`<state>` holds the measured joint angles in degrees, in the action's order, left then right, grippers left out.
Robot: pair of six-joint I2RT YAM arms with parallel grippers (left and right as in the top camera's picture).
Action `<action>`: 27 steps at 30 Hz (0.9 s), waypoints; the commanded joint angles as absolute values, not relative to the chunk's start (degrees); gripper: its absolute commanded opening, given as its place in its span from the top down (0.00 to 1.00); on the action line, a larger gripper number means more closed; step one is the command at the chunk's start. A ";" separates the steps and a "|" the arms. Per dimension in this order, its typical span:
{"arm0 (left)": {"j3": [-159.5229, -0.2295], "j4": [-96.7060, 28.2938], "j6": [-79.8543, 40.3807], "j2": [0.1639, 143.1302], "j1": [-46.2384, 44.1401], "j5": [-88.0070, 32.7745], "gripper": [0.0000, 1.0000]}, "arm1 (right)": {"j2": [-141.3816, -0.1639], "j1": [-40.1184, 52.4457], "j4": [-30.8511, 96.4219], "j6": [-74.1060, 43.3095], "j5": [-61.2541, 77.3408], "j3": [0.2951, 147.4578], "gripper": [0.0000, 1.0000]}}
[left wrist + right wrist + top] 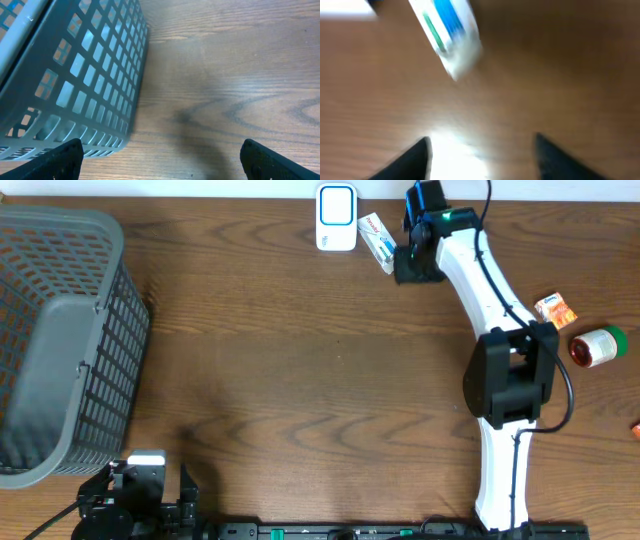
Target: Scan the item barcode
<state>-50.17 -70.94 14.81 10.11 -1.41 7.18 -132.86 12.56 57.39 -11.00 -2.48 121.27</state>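
Toothpaste box (pixel 377 242) lies flat on the wooden table (pixel 300 360), just beside the white barcode scanner (pixel 336 217) and ahead of the right gripper (pixel 482 155), whose fingers stand spread and empty. Left gripper (pixel 162 162) gapes wide near the grey basket (pixel 112 370).

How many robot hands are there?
2. The left gripper sits beside the grey basket; the right gripper is across the table by the white box. No others show.
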 commanded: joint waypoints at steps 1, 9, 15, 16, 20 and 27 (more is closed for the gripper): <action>-50.46 -70.96 14.70 9.91 -1.69 6.83 0.01 | -132.03 12.73 51.55 -11.97 -1.37 121.38 0.11; -50.46 -70.96 14.70 9.91 -1.69 6.85 0.01 | -139.96 14.70 41.25 3.53 0.36 121.38 0.01; -50.46 -70.94 14.70 9.91 -1.69 6.85 0.01 | -143.15 14.63 35.57 6.33 0.21 121.38 0.01; -50.46 -70.94 14.70 9.91 -1.69 6.83 0.01 | -143.31 14.46 34.41 6.33 0.03 121.38 0.01; -50.46 -70.94 14.70 9.91 -1.69 6.85 0.01 | -143.61 13.50 29.63 6.31 0.03 121.38 0.01; -50.46 -70.96 14.70 9.91 -1.69 6.83 0.01 | -145.71 12.67 27.11 6.31 0.34 121.38 0.01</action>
<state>-50.17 -70.91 14.81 10.11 -1.41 7.18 -143.68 13.17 27.44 5.50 0.25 121.03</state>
